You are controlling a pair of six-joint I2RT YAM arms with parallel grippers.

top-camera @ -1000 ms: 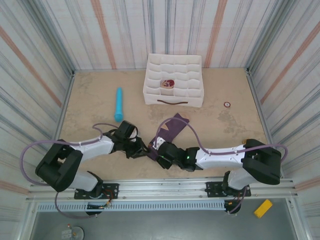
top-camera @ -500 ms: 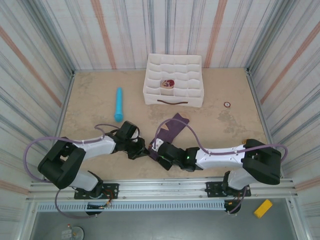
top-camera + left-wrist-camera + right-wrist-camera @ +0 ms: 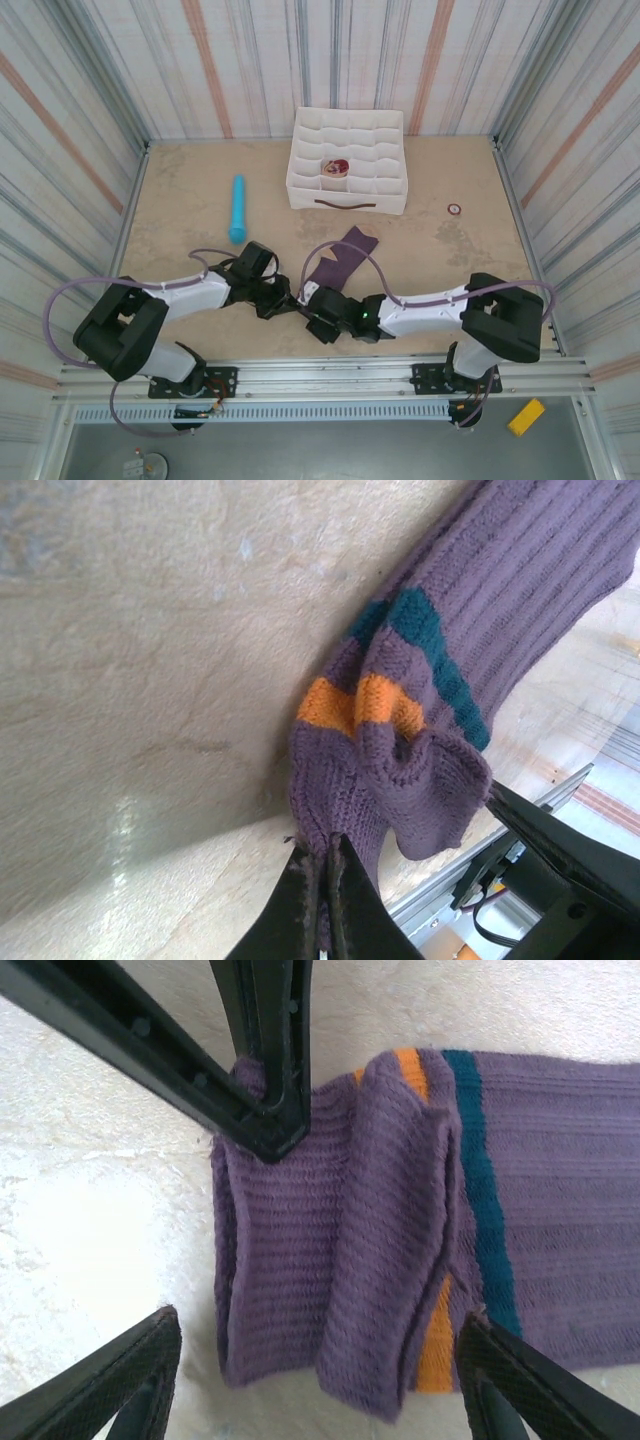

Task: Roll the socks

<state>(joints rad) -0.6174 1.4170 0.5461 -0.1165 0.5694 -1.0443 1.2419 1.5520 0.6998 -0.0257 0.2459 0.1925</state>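
Your left gripper (image 3: 322, 878) pinches the purple sock (image 3: 340, 1260) at its folded end, near table centre. The body trails to 1 o'clock. Right gripper (image 3: 320, 1380) straddles the fold, jaws wide. Close on the whole fold, then roll toward 1 o'clock, tight.

Beige mottled table (image 3: 180, 200) noted. Purple striped sock (image 3: 340, 255) laid at centre-front, near end folded over. Light-blue cylinder (image 3: 237, 208) found at left. White divided box (image 3: 346, 201) set at rear. Small round object (image 3: 454, 209) observed at right.
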